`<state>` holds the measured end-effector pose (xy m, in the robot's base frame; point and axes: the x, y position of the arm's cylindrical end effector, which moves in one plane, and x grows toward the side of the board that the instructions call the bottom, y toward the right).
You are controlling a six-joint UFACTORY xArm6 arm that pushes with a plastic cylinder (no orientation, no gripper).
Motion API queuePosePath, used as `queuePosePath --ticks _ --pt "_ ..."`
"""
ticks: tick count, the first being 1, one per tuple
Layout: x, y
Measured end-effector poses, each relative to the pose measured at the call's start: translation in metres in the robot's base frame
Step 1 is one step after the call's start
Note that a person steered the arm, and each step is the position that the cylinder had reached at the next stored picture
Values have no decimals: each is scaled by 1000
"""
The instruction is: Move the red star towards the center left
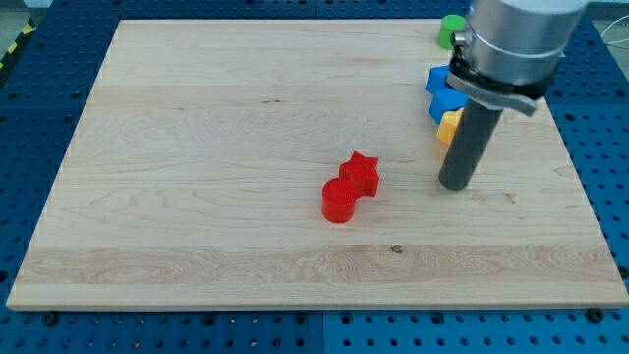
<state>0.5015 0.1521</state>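
The red star (361, 173) lies on the wooden board (197, 147), a little right of the middle. A red cylinder (338, 201) touches it at its lower left. My tip (454, 184) rests on the board to the right of the red star, with a clear gap between them. The rod rises from the tip to the arm's grey body at the view's top right.
A blue block (443, 91) and a yellow block (448, 126) sit near the right edge, partly hidden behind the rod. A green block (451, 29) is at the top right, partly hidden by the arm. A blue pegboard surrounds the board.
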Motion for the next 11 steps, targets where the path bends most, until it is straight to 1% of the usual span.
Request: queuePosePath --ticks 1,7,9,11 --pt "12 -11" --pt "-38 -235" --pt "-49 -242" --pt "-52 -292"
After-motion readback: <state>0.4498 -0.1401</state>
